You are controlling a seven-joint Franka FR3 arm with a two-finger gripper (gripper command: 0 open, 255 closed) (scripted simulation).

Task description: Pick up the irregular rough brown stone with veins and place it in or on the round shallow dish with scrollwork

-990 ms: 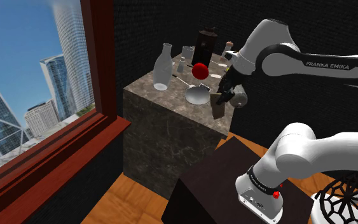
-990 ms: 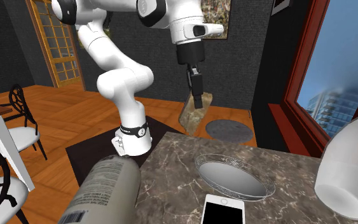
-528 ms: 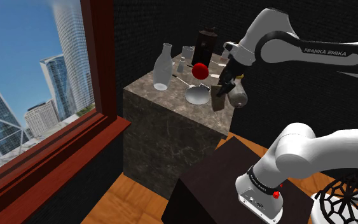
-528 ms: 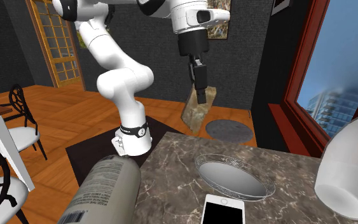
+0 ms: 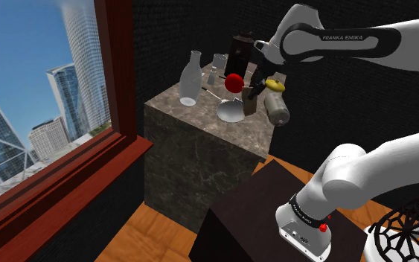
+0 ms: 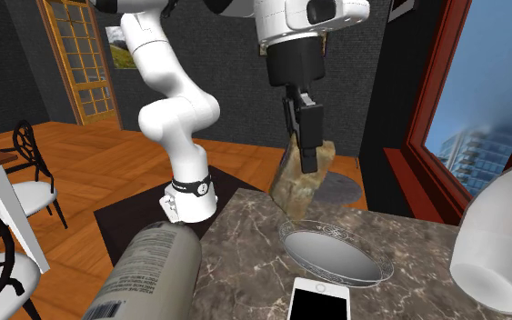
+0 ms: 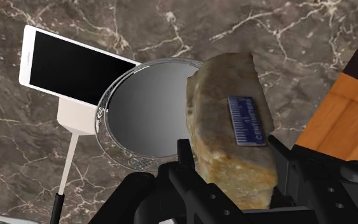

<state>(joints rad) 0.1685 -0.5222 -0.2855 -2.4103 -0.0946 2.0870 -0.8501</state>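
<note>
My black gripper [image 6: 309, 164] is shut on the rough brown veined stone [image 6: 304, 182], which hangs from it in the air. In the wrist view the stone [image 7: 231, 130] sits clasped between the fingers [image 7: 184, 162] and bears a small blue ruler mark. The round shallow dish [image 7: 144, 108] with its scrollwork rim lies on the marble top right beside the stone. In the second exterior view the dish [image 6: 336, 252] lies just below and to the right of the stone. In the shoulder view the gripper [image 5: 254, 93] holds the stone [image 5: 251, 104] over the table's near edge, by the dish [image 5: 231, 112].
On the marble table [image 5: 200, 134] are a white phone [image 7: 75, 67] lying flat, a pale bottle [image 5: 190, 78], a red ball [image 5: 234, 82], a dark jar [image 5: 241, 48] and a lying canister [image 5: 277, 110]. A window [image 5: 36, 82] is at the shoulder view's left.
The arm has carried the stone upward and toward the table, from beside the table's edge to just above it, close to the dish. The grip on the stone has held.
</note>
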